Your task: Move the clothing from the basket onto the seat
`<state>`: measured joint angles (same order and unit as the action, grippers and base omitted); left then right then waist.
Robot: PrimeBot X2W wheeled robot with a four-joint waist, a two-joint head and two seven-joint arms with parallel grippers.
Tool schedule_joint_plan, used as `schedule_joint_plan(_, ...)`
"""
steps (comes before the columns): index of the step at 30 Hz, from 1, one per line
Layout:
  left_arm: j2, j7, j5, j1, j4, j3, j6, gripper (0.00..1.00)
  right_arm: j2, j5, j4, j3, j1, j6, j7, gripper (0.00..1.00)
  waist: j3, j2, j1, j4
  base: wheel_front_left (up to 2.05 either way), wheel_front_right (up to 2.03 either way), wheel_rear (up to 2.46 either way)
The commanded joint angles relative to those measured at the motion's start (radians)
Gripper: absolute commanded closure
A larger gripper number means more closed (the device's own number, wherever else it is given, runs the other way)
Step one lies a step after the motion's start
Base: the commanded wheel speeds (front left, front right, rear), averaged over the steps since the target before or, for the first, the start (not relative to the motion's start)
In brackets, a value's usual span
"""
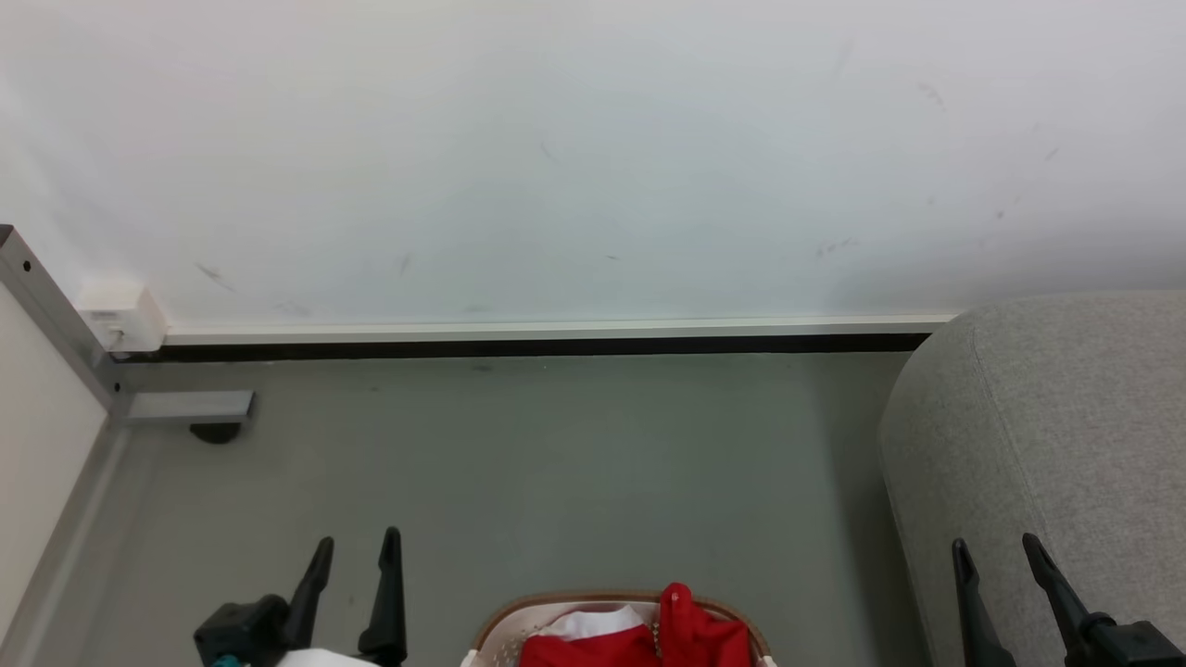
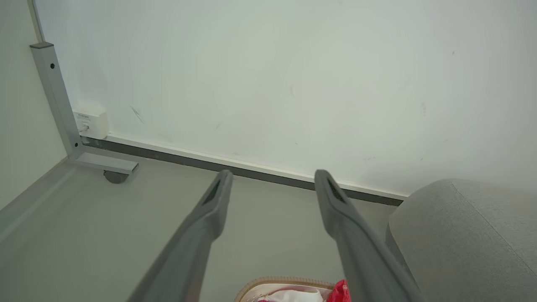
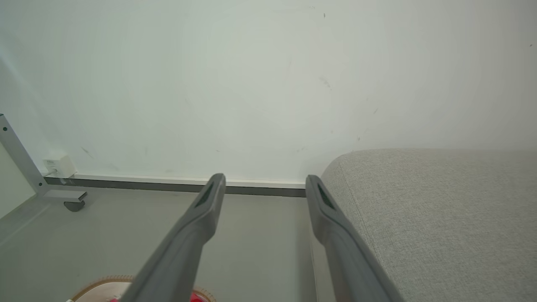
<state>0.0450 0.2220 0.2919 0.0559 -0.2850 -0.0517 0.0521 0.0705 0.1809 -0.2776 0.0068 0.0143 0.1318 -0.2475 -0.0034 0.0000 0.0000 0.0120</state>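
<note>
I am looking down at a grey floor [image 1: 556,463] that is running up to a white wall [image 1: 593,139], with a dark skirting strip [image 1: 556,346] between them. The basket [image 1: 602,598] is sitting on the floor at the near edge of the head view, between the two arms, and just its far rim is showing, brown and braided-looking. The clothing [image 1: 704,635] is lying inside it: red fabric is bunching up above the rim on the right side, and a white patch is showing to its left. All the red I am seeing is lying in the basket. The seat [image 1: 1047,445] is standing to the right of the basket, its rounded grey corner reaching back toward the wall.

The left gripper [image 1: 358,540] is hovering over the floor just left of the basket, its jaws standing wide apart and grasping nothing. In the left wrist view its fingers [image 2: 209,218] are framing bare floor and skirting, with the basket rim peeking in near the bottom.

The right gripper [image 1: 996,545] is hovering at the near right, against the seat's left flank. Its jaws are released too, and nothing is lying between them. In the right wrist view its right finger is overlapping the seat's edge while the left one is crossing over the basket rim.

At the far left a grey metal frame [image 1: 56,306] is standing on a small dark foot, and a white socket box [image 1: 120,317] is sitting at the base of the wall beside it.
</note>
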Motion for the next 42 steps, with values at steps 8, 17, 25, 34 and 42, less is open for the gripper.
schedule_joint_plan(8, 0.008, 0.024, -0.087, -0.005, -0.008, -0.006, 0.003, 0.00, -0.008, -0.076, -0.004, -0.016, -0.013, -0.002, -0.010, 0.00, 0.003, 0.0000, 0.0000, 0.001, 0.00, 0.00, 0.00)
schedule_joint_plan(17, 0.009, 0.038, -0.140, -0.011, -0.018, -0.015, 0.001, 0.00, -0.019, -0.143, -0.009, -0.030, -0.019, -0.002, -0.016, 0.00, 0.003, 0.0000, 0.0000, 0.002, 0.00, 0.00, 0.00)
schedule_joint_plan(25, 0.009, 0.043, -0.145, -0.013, -0.023, -0.020, 0.001, 0.00, -0.022, -0.148, -0.010, -0.032, -0.021, -0.002, -0.017, 0.00, 0.005, 0.0000, 0.0000, 0.002, 0.00, 0.00, 0.00)
schedule_joint_plan(34, 0.009, 0.043, -0.129, -0.014, -0.028, -0.022, 0.003, 0.00, -0.021, -0.089, -0.011, -0.026, -0.011, -0.002, -0.017, 0.00, 0.006, 0.0000, 0.0000, -0.005, 0.00, 0.00, 0.00)
schedule_joint_plan(42, 0.008, 0.043, -0.119, 0.006, -0.036, -0.043, 0.010, 0.00, -0.021, -0.075, -0.004, -0.024, 0.006, -0.002, -0.017, 0.00, 0.022, 0.0000, 0.0000, -0.020, 0.00, 0.00, 0.00)
